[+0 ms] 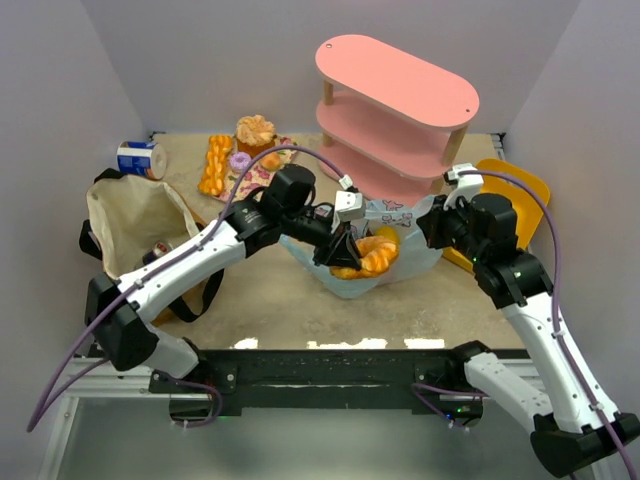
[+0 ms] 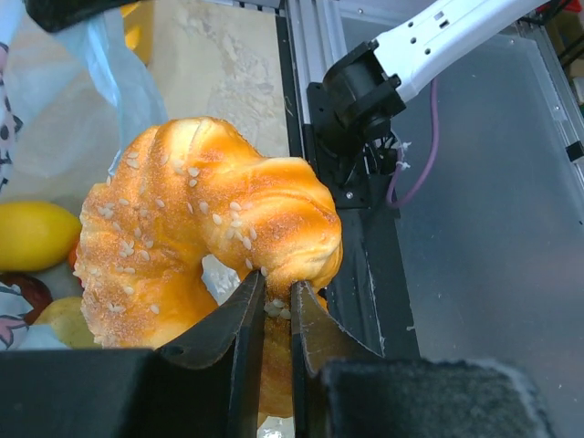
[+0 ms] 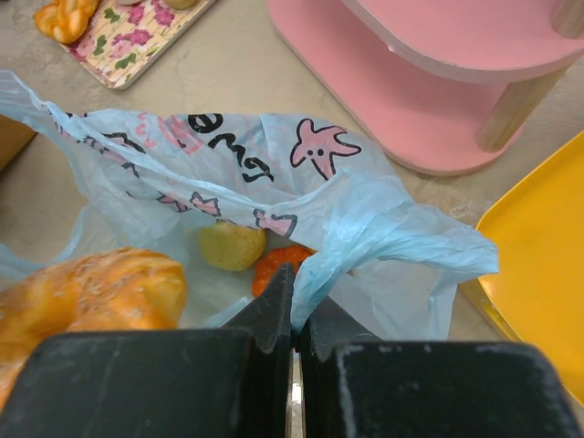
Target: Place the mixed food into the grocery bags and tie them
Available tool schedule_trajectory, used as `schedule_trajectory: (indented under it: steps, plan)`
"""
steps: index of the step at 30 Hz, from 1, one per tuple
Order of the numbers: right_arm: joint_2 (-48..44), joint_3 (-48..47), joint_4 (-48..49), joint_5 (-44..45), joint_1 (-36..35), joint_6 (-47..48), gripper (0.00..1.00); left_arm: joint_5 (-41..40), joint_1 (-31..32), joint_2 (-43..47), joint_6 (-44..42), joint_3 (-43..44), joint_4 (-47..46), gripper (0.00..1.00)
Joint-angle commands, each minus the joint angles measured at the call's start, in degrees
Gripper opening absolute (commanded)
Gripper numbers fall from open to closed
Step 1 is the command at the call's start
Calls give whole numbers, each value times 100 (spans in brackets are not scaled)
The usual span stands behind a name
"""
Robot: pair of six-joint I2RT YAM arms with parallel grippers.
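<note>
My left gripper (image 1: 340, 250) is shut on a golden ring doughnut (image 1: 372, 254) with sesame seeds and holds it over the open mouth of the light-blue plastic bag (image 1: 412, 262). In the left wrist view the jaws (image 2: 278, 306) pinch the doughnut's (image 2: 192, 228) rim, with a yellow lemon (image 2: 32, 233) below in the bag. My right gripper (image 1: 428, 228) is shut on the bag's right edge (image 3: 365, 201) and holds it up. A yellow-green fruit (image 3: 231, 245) and an orange fruit (image 3: 272, 266) lie inside. The tan canvas tote (image 1: 135, 215) stands open at the left.
A pink tiered shelf (image 1: 395, 100) stands behind the bag. A yellow plastic tray (image 1: 515, 190) lies at the right. A flowered tray holds braided bread (image 1: 215, 165), a purple doughnut (image 1: 240, 160) and a cupcake (image 1: 255, 130). A blue-and-white can (image 1: 138, 158) lies at the far left.
</note>
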State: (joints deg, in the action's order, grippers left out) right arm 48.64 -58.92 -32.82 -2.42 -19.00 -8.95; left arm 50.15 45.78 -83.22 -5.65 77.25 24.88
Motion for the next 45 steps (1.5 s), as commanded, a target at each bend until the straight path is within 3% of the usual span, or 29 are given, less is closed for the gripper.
schedule_trajectory:
  steps: [1, 10, 13, 15, 16, 19, 22, 26, 27, 31, 32, 41, 45]
  plan:
    - [-206, -278, -137, 101, 20, 25, 0, 250, -51, -282, -129, 325, -256, 3]
    - [-461, -270, -374, 101, 28, 51, 0, 531, -350, -897, 336, 290, -862, 3]
    - [-496, -278, -392, 13, 20, -1, 0, 137, -368, -1073, 520, 387, -1029, 4]
    - [-531, -261, -366, -4, 20, -10, 0, -303, -368, -1196, 686, 527, -1082, 14]
    - [-549, -252, -374, 4, 28, -19, 0, -382, -368, -1240, 723, 588, -1030, 30]
    - [-558, -235, -383, 22, 20, -28, 0, -427, -368, -1276, 636, 756, -881, 64]
    - [-540, -191, -331, 13, 28, -71, 0, -942, -377, -934, 435, 747, -749, 78]
    - [-531, -164, -295, 30, 20, -107, 0, -2130, -490, -14, 529, 449, -634, 85]
    - [-540, -164, -287, 39, 20, -107, 0, -2428, -535, 181, 887, 327, -634, 86]
    - [-531, -173, -295, 57, 20, -89, 0, -4822, -684, 1148, 1767, -350, -284, 88]
    - [-549, -164, -295, 74, 28, -81, 0, -4996, -737, 1516, 1961, -665, -195, 89]
    - [-584, -94, -234, 13, 28, -116, 0, -4031, -851, 3047, 3552, -2318, -18, 91]
    - [-558, -76, -208, 22, 20, -116, 0, -3329, -843, 3435, 4088, -3013, -544, 92]
